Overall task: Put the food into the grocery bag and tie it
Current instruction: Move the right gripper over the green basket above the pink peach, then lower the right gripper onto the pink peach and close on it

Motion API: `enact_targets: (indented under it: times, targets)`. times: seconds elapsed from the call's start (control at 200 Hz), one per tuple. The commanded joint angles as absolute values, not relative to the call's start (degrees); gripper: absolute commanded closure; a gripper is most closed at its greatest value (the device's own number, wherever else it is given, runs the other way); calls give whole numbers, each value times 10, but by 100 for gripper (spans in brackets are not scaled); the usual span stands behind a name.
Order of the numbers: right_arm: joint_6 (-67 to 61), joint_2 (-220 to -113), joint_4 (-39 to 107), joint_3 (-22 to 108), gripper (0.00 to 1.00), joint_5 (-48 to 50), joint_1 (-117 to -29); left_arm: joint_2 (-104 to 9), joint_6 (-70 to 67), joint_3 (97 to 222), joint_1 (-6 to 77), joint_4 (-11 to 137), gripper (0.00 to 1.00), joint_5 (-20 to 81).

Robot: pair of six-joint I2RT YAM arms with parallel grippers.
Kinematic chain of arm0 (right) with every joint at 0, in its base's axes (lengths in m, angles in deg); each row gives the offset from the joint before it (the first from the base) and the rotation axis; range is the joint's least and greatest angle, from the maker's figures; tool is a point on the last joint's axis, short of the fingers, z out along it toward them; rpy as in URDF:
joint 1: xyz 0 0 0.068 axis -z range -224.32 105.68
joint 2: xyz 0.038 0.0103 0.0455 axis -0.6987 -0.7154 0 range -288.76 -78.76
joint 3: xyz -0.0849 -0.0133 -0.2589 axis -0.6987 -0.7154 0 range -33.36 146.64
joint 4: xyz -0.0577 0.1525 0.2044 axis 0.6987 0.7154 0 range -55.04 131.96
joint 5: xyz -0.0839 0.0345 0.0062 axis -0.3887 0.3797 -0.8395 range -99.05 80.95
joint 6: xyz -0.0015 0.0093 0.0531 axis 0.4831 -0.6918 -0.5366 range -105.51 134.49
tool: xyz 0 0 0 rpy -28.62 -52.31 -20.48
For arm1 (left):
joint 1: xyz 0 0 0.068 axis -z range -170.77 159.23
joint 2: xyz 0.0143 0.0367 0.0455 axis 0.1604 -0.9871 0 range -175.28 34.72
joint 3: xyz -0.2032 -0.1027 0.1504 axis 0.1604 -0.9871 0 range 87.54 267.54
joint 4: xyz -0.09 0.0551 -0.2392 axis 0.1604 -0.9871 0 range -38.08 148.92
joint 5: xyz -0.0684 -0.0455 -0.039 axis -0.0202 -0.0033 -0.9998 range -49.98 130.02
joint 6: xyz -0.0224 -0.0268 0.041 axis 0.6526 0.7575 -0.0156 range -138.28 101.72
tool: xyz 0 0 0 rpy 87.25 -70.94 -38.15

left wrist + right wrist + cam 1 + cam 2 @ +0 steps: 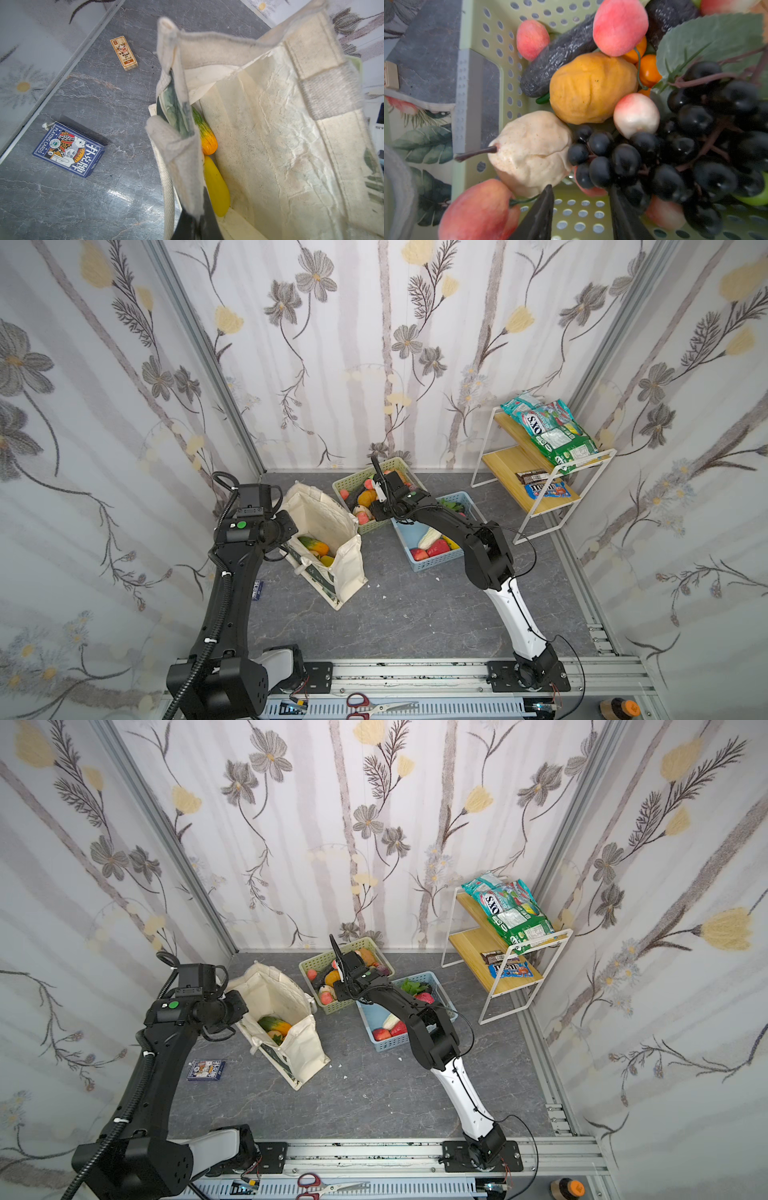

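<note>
Left jaws: closed tight on the cream rim of the grocery bag (270, 124), with a fold of canvas and handle webbing pinched between them. In both top views the bag stands on the grey counter (415, 614) at my left arm's end, mouth gaping upward. Right jaws: partly apart, and I see nothing gripped. They hang low inside the pale green basket (488, 31), whose perforated floor shows in the gap between them. A cream pear (531, 153) lies just beside one jaw, and a bunch of black grapes (695, 135) crowds the other. I cannot tell whether either fruit is touched. Food, noted by place: at least three pieces are in the bag, among them a green-to-orange gourd (204, 133) and a plain yellow piece (216, 187) touching it, both against the wall nearest my left jaws. The green basket also holds an orange-yellow fruit (591, 89), several pink peaches (619, 27) and a dark ridged cucumber (560, 56), all heaped together. The blue basket (438, 562), just beside the green one and under my right forearm, carries red, white, yellow and leafy green pieces. Off to the bag's left side on the counter lie a blue playing-card box (68, 149) and a small wooden block (124, 53), well apart from each other.
</note>
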State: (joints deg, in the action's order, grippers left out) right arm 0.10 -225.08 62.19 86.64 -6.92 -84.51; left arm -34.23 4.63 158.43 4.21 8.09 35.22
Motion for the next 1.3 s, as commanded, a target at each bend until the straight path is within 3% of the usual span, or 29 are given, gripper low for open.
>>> enact_targets:
  times: [0.0,0.669,1.294]
  targets:
    - [19,-2232,680,828,55,-81,-846,-343,46,1583,41,89,100,350]
    - [42,-2106,664,644,52,-102,-843,-351,47,1589,42,97,100,339]
    - [39,-2057,686,716,45,-106,-840,-364,14,1590,50,128,100,209]
